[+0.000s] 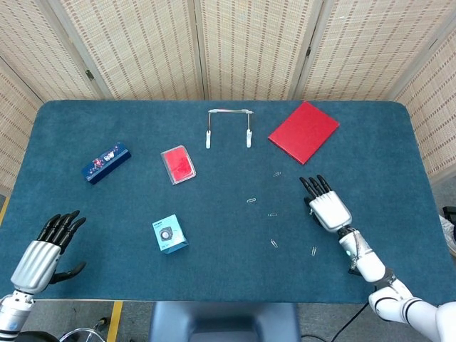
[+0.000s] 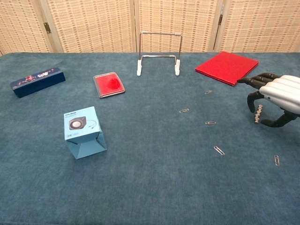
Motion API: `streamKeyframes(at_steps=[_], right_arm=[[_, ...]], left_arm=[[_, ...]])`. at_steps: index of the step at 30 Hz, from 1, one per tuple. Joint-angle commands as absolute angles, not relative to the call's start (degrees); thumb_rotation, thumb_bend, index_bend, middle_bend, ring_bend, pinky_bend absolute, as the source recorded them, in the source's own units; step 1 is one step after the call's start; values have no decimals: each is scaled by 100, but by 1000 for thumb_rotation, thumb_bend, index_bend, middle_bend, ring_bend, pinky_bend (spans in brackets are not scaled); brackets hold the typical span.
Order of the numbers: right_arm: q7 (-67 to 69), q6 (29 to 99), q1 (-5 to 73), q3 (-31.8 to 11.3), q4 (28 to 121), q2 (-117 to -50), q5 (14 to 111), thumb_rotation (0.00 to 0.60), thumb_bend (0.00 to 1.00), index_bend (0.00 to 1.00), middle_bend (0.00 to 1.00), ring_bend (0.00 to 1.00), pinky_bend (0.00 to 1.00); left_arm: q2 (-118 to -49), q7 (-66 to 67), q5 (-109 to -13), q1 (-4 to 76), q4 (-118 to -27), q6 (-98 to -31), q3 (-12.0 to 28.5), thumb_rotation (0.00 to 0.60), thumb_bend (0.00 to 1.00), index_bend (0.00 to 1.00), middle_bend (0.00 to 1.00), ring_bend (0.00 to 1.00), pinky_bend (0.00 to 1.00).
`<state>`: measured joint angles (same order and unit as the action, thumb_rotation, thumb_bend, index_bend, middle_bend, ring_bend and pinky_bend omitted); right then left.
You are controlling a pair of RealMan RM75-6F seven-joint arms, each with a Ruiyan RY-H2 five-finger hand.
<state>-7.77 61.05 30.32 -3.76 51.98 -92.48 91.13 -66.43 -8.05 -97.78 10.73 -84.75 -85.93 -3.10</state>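
My right hand [image 1: 325, 204] hovers palm down over the right middle of the blue table [image 1: 228, 285], fingers spread and pointing away from me, holding nothing. In the chest view the right hand [image 2: 277, 95] arches over a short string of silver beads [image 2: 258, 114], which lies on the cloth between fingers and thumb; I cannot tell whether they touch. The head view hides the beads under the hand. My left hand [image 1: 43, 253] is spread and empty at the front left corner, nearest a dark blue box [image 1: 169, 234].
Several paper clips [image 2: 211, 123] lie scattered left of and in front of the right hand. A red notebook [image 1: 303, 131] and a wire stand [image 1: 229, 127] sit at the back. A red case [image 1: 178, 164] and a dark blue box [image 1: 106, 162] lie at the left.
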Motion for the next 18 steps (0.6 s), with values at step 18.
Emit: streamKeyframes(at_steps=[18], right_arm=[[-637,5938,3208,-253,4698,-9543,8933,600,331,508,0,0,0]], left_arm=[[-6644,-842,-9774,1075,-8463,-8584,-309,600,323,0,0,0,0]])
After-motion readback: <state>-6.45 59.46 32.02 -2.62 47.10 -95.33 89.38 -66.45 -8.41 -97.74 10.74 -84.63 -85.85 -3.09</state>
